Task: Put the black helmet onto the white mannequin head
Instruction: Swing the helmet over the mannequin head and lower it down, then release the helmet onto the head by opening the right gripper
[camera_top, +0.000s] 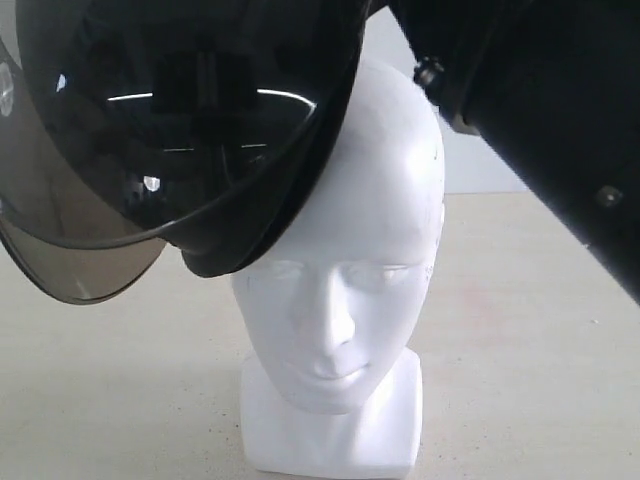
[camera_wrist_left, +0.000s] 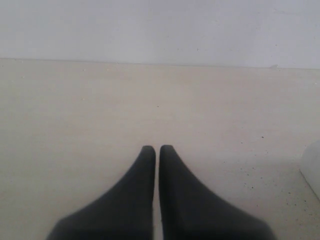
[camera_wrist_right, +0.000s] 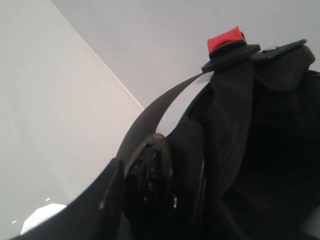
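- Your right gripper (camera_wrist_right: 127, 172) is clamped on the helmet (camera_top: 190, 110) rim. One finger sits inside by the lining and one outside.
- In the exterior view the helmet hangs tilted at upper left. Its lower edge overlaps the crown and brow of the head (camera_top: 370, 230) on that side - it's not seated over the top.
- I can't tell if the rim actually touches the head.
- The smoky visor (camera_top: 70, 260) sticks out low on the left, beside the face.
- The head stands upright on the table (camera_top: 120, 380), face to the camera.
- The right arm (camera_top: 560, 120) comes in from upper right, above the head.
- In the right wrist view you can see a strap (camera_wrist_right: 230, 120) with a red buckle (camera_wrist_right: 226, 39) inside the shell.
- Your left gripper (camera_wrist_left: 157, 150) is closed on nothing - fingertips almost touching, over bare table.
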